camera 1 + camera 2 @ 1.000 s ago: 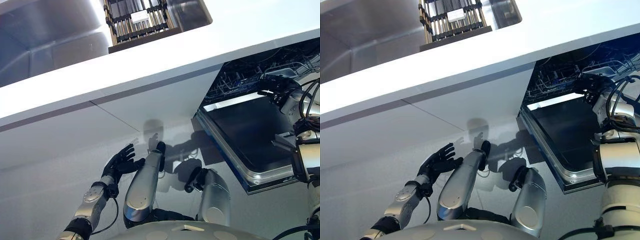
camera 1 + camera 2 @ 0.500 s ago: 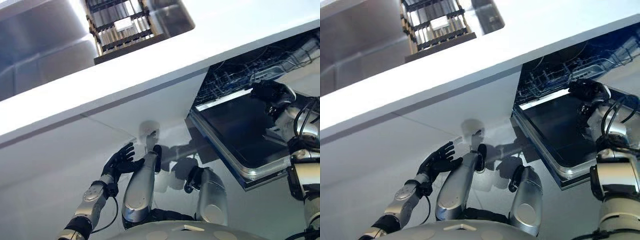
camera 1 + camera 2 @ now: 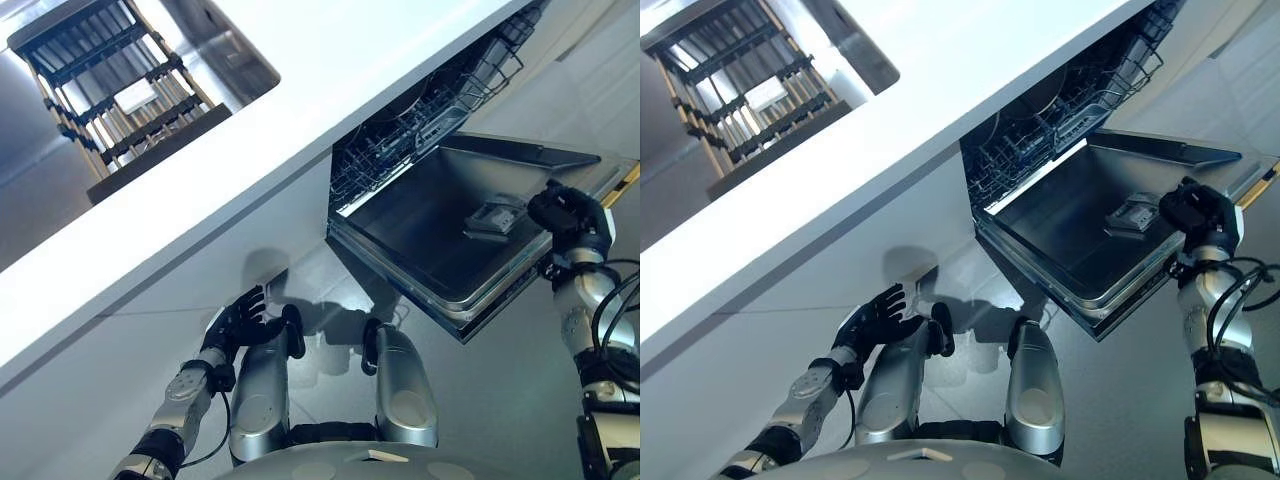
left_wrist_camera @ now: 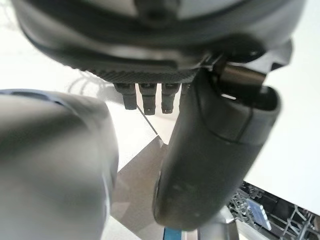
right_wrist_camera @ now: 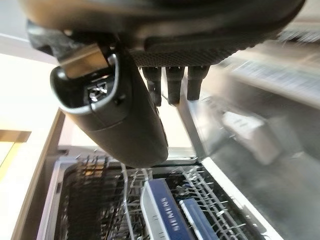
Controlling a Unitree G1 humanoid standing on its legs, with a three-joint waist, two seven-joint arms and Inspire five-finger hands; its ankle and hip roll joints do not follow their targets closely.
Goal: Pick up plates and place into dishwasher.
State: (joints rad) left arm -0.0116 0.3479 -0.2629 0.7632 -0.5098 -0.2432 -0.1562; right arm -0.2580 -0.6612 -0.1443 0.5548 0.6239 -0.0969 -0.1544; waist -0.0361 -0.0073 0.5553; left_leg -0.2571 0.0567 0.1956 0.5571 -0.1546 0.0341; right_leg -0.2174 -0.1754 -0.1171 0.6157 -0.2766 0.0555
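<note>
Eye views: white counter (image 3: 330,100) with dish rack (image 3: 110,100) in sink; dishwasher (image 3: 420,130) under it, door (image 3: 1080,230) dropped open. Left hand (image 3: 240,322) low, fingers spread, empty. Right hand (image 3: 1197,210) at door edge, fingers curled, holding it. Right wrist view: dishwasher's wire basket (image 5: 200,200).

A long white counter (image 3: 300,110) ran slantwise across the room, brightly lit. A steel sink (image 3: 215,55) was sunk into it near its far edge. Below, white cabinet fronts (image 3: 150,300) met a pale floor (image 3: 500,400), possibly glossy tile.
</note>
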